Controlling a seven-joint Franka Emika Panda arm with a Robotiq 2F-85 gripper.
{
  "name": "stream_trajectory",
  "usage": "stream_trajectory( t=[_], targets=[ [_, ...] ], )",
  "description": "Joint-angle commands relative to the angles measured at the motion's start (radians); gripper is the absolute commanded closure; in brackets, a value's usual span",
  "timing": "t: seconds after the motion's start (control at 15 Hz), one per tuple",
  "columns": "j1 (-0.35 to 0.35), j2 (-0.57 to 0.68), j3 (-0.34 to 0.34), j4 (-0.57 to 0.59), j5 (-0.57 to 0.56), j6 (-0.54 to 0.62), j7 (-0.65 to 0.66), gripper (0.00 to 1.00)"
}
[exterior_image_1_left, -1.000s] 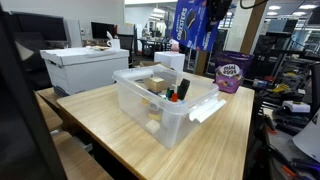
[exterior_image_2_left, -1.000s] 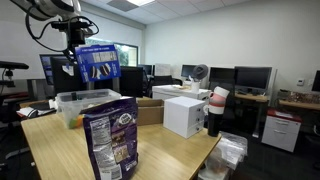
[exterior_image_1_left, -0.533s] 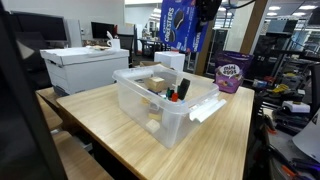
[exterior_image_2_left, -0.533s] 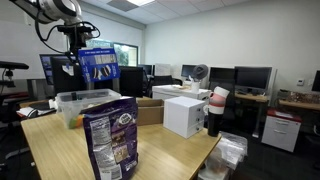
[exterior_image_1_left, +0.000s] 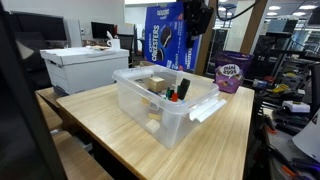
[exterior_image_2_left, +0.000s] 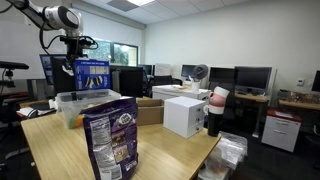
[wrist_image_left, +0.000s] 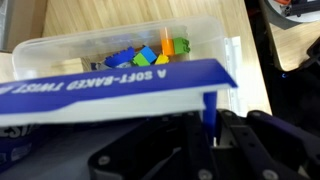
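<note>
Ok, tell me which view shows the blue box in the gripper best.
An exterior view: the blue box hangs from the gripper over the clear bin, its face large. In an exterior view the box is small and distant; the wrist view shows only one edge.

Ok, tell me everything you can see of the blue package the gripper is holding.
The blue package looks like a flat cardboard carton, blue with white lettering. The wrist view shows "SOFT-BAKED" along one narrow side, with a white face next to it. It hangs roughly upright in the air, clamped near an upper edge by the gripper. It is above the clear plastic bin and apart from it. Only the gripper touches it.
</note>
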Motion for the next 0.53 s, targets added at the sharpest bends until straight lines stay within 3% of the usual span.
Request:
stream_trajectory(
  t=[0.0,0.47],
  targets=[
    [0.003,0.036,0.017,0.034,0.053,0.001,-0.053,0.95],
    [-0.003,0.114,0.049,0.079,0.067,0.038,-0.126,0.95]
  ],
)
